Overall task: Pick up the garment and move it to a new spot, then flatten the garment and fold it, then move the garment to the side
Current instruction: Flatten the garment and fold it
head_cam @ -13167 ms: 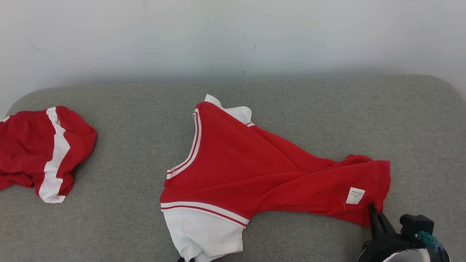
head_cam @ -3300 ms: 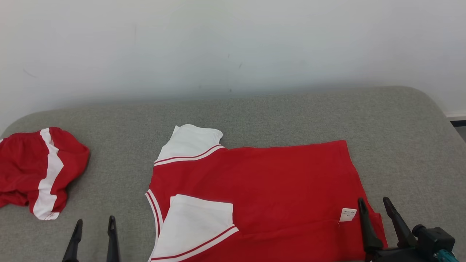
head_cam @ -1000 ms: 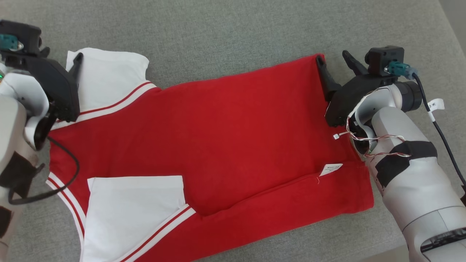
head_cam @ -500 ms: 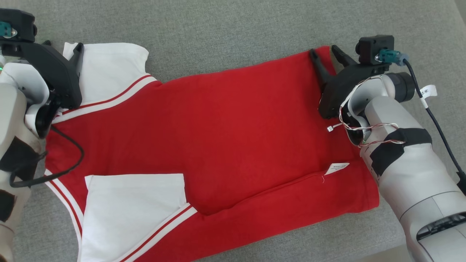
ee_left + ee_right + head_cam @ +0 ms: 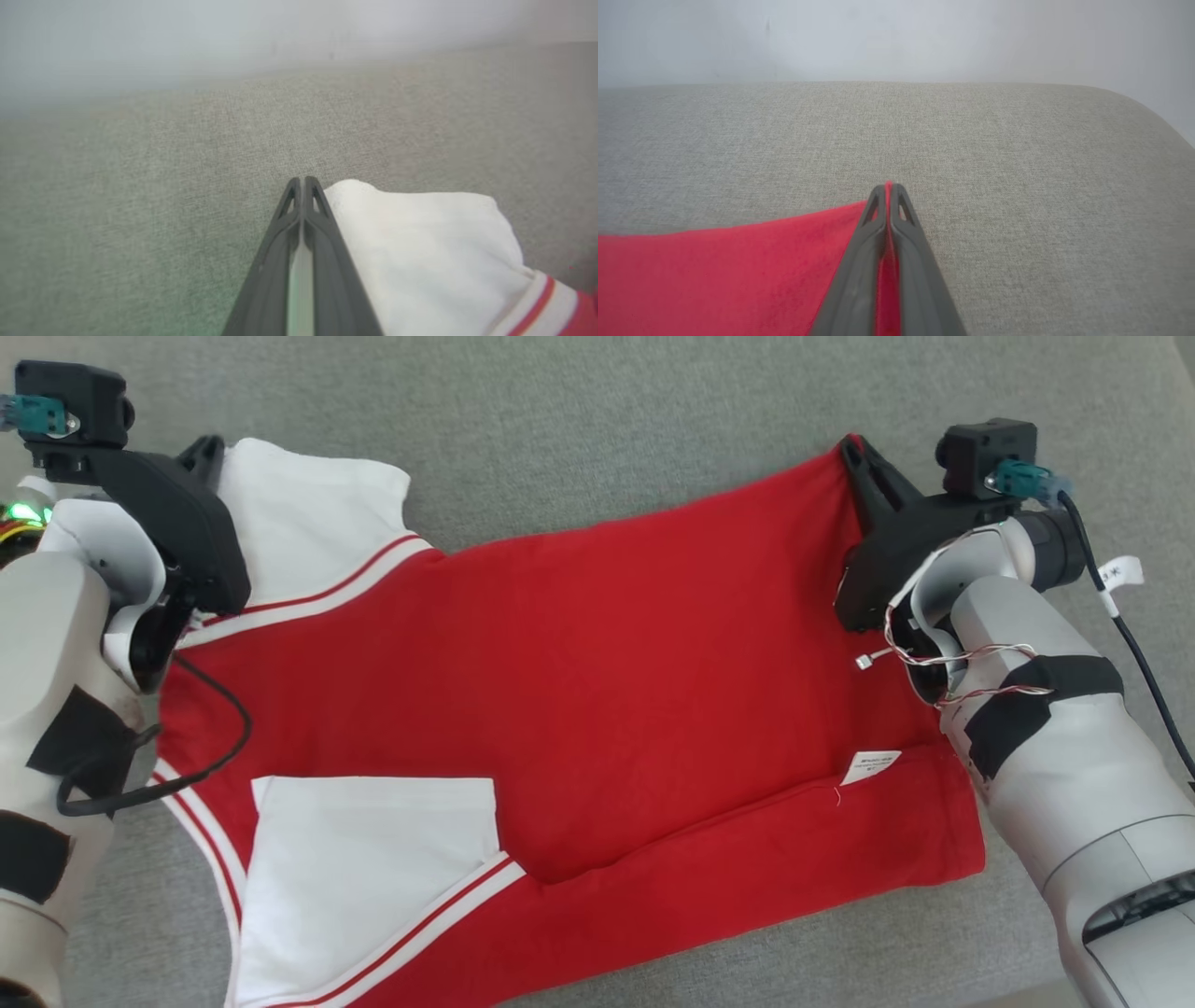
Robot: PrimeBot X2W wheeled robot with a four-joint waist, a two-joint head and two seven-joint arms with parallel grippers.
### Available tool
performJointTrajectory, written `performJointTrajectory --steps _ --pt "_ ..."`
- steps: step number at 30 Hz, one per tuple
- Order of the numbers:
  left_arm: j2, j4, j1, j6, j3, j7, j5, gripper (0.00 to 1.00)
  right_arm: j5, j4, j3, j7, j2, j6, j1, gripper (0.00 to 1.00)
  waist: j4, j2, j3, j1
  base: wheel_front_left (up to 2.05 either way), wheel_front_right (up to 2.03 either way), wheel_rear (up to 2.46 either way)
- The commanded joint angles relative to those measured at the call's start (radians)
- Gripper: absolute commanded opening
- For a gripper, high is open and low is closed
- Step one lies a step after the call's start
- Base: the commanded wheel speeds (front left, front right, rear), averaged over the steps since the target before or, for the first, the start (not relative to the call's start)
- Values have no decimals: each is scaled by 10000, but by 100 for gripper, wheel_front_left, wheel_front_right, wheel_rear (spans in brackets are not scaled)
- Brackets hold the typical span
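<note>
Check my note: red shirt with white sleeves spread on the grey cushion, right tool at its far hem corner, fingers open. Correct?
No. The right tool is shut, pinching the shirt at that far hem corner; the right wrist view shows red cloth between its fingers. The rest holds: the shirt lies spread on the grey cushion.

forearms [image 5: 1074,803]: pale grey, black bands | fingers [image 5: 854,280]: dark | connector [image 5: 1015,479]: teal

red and white garment [image 5: 607,644], grey fabric surface [image 5: 560,411].
</note>
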Motion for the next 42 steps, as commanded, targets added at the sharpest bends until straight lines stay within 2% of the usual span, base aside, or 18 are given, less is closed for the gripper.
performJointTrajectory --steps 1,12,20,24,33,42 --pt "-33 -100 120 22 -55 -294 -53 0 122 8 65 -231 -81 -25 165 0 212 -1 -290 0 0 0 0" --pt "133 -1062 910 22 -385 -1661 -646 0 646 -429 413 -956 -422 -25 1104 0 367 -1 -1042 0 0 0 0" --pt "417 -2403 2584 78 -182 -3048 -1059 0 883 -1348 465 -1166 -890 -25 2577 0 575 -1 -1802 0 0 0 0" --pt "548 -3691 3832 448 6 -3595 -1270 0 920 -2048 137 -1170 -1203 -25 3429 0 731 -1 -2031 0 0 0 0" --pt "799 -7228 6849 1711 261 -4157 -1495 0 855 -3216 -1081 -1173 -1500 -25 5033 0 1181 -1 -2417 0 0 0 0" --pt "811 -9517 9181 2831 460 -4324 -1423 0 737 -4212 -2350 -1159 -1555 -25 6473 0 1446 -1 -2610 0 0 0 0"
